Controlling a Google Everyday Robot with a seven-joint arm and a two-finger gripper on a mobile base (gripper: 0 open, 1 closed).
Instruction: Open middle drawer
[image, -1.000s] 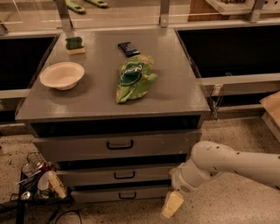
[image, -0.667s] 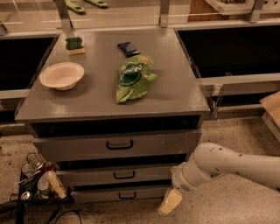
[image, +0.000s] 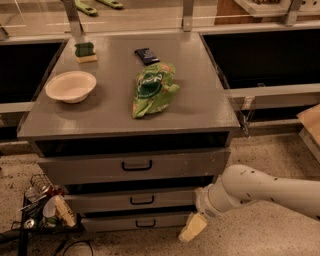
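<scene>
Grey cabinet surface (image: 110, 107) fills centre of frame, three drawers stacked below. White robot arm (image: 265, 192) enters from lower right. Middle drawer (image: 100, 201) sits lower centre, between taller top drawer (image: 90, 167) and smaller bottom drawer (image: 115, 221); appears shut, black loop handle (image: 142, 200) untouched. Green chip bag (image: 152, 90) at surface centre; white bowl (image: 70, 86) at left; green sponge (image: 85, 51) upper left; dark packet (image: 146, 55) above bag. Gripper (image: 192, 227) at bottom centre-right, angled down-left, just beside bottom drawer's right end, below middle drawer's right end; spread of jaws not discernible.
</scene>
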